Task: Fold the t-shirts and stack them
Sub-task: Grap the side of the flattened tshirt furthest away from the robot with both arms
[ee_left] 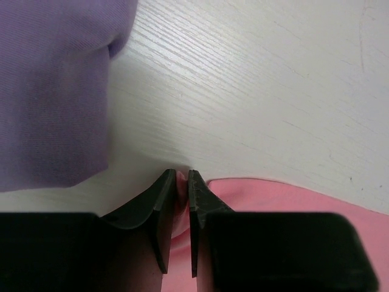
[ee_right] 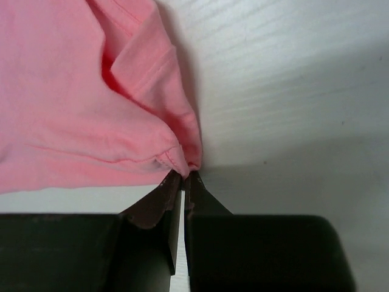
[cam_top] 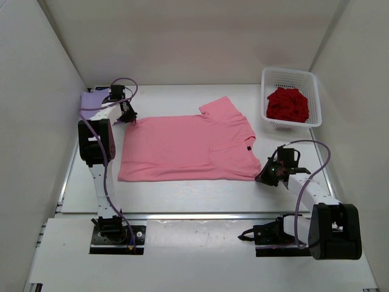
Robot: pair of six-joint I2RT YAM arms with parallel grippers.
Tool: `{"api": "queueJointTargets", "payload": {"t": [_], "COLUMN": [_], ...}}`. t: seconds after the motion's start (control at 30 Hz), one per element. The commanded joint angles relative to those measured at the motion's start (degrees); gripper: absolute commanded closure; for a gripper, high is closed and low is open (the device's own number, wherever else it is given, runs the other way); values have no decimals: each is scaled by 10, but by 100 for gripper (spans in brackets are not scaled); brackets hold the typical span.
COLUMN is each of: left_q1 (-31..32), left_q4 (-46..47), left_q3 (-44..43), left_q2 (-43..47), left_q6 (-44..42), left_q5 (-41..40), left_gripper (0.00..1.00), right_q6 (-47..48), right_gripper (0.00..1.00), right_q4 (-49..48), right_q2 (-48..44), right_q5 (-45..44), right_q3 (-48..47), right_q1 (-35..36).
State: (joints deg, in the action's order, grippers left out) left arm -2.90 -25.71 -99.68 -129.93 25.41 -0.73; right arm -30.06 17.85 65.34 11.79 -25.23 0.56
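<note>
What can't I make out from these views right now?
Purple shirt: top view, the left arm covers part of it; left wrist view, the frame edges cut it off.
Red shirt: bunched in the basket, so its layout is unreadable from above.
Pink shirt: how much cloth the left gripper and right gripper pinch; their own fingers hide it in the wrist views.

we see the spread shirt (cam_top: 188,149) flat on the table (cam_top: 182,201), the left gripper (cam_top: 129,118) at its far left corner and the right gripper (cam_top: 264,176) at its near right corner. behind the left gripper lies the folded shirt (cam_top: 91,97), apparently apart from the spread shirt. at far right, the bunched shirt (cam_top: 289,104) sits in the basket (cam_top: 289,78).
</note>
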Motion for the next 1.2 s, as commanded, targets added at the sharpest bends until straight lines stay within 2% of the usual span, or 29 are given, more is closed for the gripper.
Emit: {"api": "queueJointTargets", "payload": {"t": [0.0, 0.1, 0.27, 0.37, 0.43, 0.47, 0.53, 0.63, 0.7, 0.77, 0.87, 0.97, 1.03, 1.17], "left_q1": [-3, -8, -24, -29, -27, -26, -23, -23, -21, -17, -13, -18, -18, -15], "left_q4": [-9, -6, 15, 35, 37, 37, 35, 41, 39, 35, 29, 41, 46, 45], "left_q3": [5, 18, 66, 110, 119, 121, 112, 105, 100, 85, 77, 84, 84, 80], "left_q2": [54, 61, 92, 111, 112, 112, 110, 108, 102, 94, 86, 89, 86, 81], "left_q6": [-11, -13, -9, -6, -8, -6, -9, -11, -7, -6, -5, 2, 4, 4], "left_q5": [-17, -32, -31, -25, -23, -23, -22, -23, -22, -14, -6, 5, 6, 19], "left_gripper": [73, 71, 74, 68, 67, 65, 62, 61, 57, 54, 58, 60, 62, 74], "right_q6": [-7, -20, -39, -42, -36, -28, -5, 32, 40, 41, 46, 58, 78, 132], "right_gripper": [100, 100, 100, 100, 90, 72, 58, 55, 60, 63, 69, 69, 67, 66], "right_q4": [35, 47, 98, 113, 122, 114, 123, 121, 96, 37, -31, -78, -81, -37], "right_q2": [-29, -60, -111, -147, -145, -149, -130, -120, -90, -38, 92, 244, 330, 509], "right_q5": [-5, 22, -7, -11, 3, 16, 28, 34, 42, 70, 73, 54, 54, 71], "right_q3": [14, 34, 20, 12, 7, 5, -17, -56, -103, -141, -229, -329, -437, -616], "right_q1": [-24, -37, -22, -32, -44, -49, -63, -82, -65, -18, 43, 66, 66, 56]}}
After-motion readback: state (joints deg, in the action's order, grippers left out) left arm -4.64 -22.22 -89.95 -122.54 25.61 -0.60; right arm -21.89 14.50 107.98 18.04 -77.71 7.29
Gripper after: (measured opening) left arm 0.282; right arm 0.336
